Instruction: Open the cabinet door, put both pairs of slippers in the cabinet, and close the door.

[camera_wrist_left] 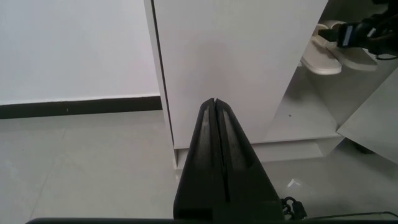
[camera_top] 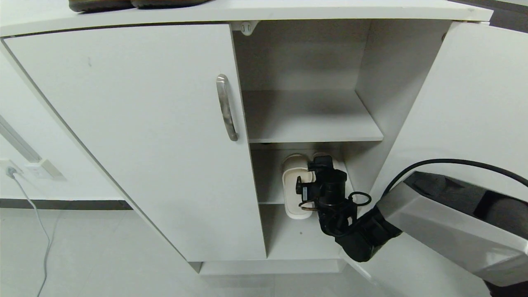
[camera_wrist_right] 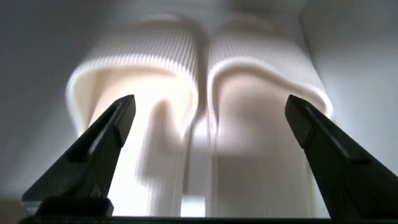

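A pair of white slippers (camera_top: pixel 293 187) lies side by side on the lower shelf of the white cabinet (camera_top: pixel 313 119), heels jutting past the shelf's front edge. They also show in the left wrist view (camera_wrist_left: pixel 326 59) and close up in the right wrist view (camera_wrist_right: pixel 161 81). My right gripper (camera_top: pixel 318 163) hangs just over them inside the cabinet. It is open (camera_wrist_right: pixel 209 102), fingers spread narrower than the pair and holding nothing. A dark pair of slippers (camera_top: pixel 123 3) rests on the cabinet top. My left gripper (camera_wrist_left: pixel 214 104) is shut and empty, low in front of the cabinet.
The cabinet's right door (camera_top: pixel 466 103) is swung open beside my right arm. The left door (camera_top: pixel 132 136) stays closed, with a metal handle (camera_top: pixel 226 108). The upper shelf (camera_top: pixel 313 115) is bare. A wall socket and cable (camera_top: pixel 10 170) sit low on the left; grey floor lies in front.
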Available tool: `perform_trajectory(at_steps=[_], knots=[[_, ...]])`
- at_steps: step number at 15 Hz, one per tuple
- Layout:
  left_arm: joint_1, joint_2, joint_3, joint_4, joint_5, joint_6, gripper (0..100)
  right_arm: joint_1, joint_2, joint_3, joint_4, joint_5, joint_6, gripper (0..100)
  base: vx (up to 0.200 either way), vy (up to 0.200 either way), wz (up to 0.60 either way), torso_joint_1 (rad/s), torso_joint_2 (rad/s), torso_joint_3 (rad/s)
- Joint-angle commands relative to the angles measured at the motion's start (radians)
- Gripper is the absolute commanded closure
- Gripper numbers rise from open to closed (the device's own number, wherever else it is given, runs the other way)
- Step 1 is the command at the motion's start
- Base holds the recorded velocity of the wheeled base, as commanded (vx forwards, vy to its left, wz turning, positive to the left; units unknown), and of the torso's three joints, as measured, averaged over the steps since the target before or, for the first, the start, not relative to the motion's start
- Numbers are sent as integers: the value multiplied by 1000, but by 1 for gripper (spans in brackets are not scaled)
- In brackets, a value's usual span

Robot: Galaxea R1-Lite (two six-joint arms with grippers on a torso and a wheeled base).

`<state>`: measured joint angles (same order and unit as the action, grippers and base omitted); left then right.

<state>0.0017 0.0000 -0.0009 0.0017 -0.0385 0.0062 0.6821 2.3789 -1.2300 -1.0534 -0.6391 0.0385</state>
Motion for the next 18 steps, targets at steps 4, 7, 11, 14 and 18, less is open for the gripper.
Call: perform_trajectory(at_steps=[4,7,11,14,18], knots=[[0,2,1,0,0,0,100,56,-155,288,-134,1,0,0,0,0,0,0,0,0],[0,0,-1,0,0,-2,100,91,-179,363,-178,7,-3,0,0,0,0,0,0,0],[0,0,-1,1,0,0,100,97,-176,354,-175,9,-5,0,-50,0,0,1,1,2],[0,0,1,0,0,-2,100,103,-178,353,-177,9,-3,0,-200,0,0,2,2,2],[0,0,1,0,0,0,100,105,-178,354,-178,9,-3,0,-200,0,0,0,2,7]])
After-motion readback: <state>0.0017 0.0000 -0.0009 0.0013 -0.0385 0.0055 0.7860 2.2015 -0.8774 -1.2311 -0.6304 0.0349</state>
